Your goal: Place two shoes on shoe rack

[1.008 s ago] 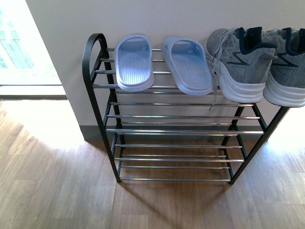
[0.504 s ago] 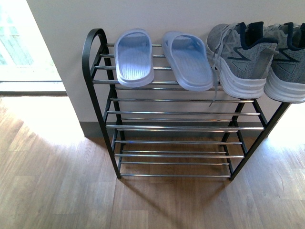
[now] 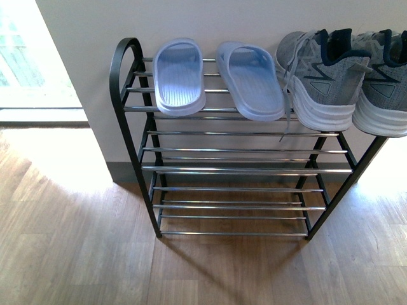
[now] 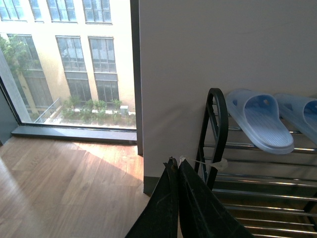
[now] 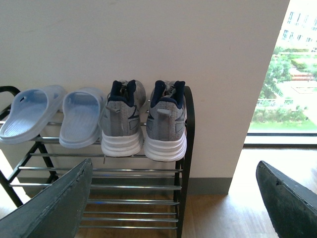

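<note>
The shoe rack (image 3: 241, 170) stands against the wall, with a black frame and chrome bars. On its top shelf lie two pale blue slide sandals (image 3: 179, 76) (image 3: 251, 79), and to their right two grey sneakers (image 3: 318, 76) (image 3: 385, 89) with white soles. Neither arm shows in the front view. In the left wrist view my left gripper (image 4: 173, 161) is shut on nothing, apart from the rack's looped end (image 4: 218, 114) and the sandals (image 4: 260, 119). My right gripper (image 5: 173, 166) is open wide, well back from the sneakers (image 5: 121, 124) (image 5: 166, 124) and the rack (image 5: 188, 148).
A pale wall (image 3: 222, 25) backs the rack, with a grey skirting board (image 3: 121, 175) at its foot. Wooden floor (image 3: 76, 254) lies in front. Floor-height windows (image 4: 64, 64) (image 5: 292, 74) flank the wall on both sides.
The front view shifted slightly, so the rack sits a little higher in the picture than two seconds ago. The shoes have not moved on the shelf.
</note>
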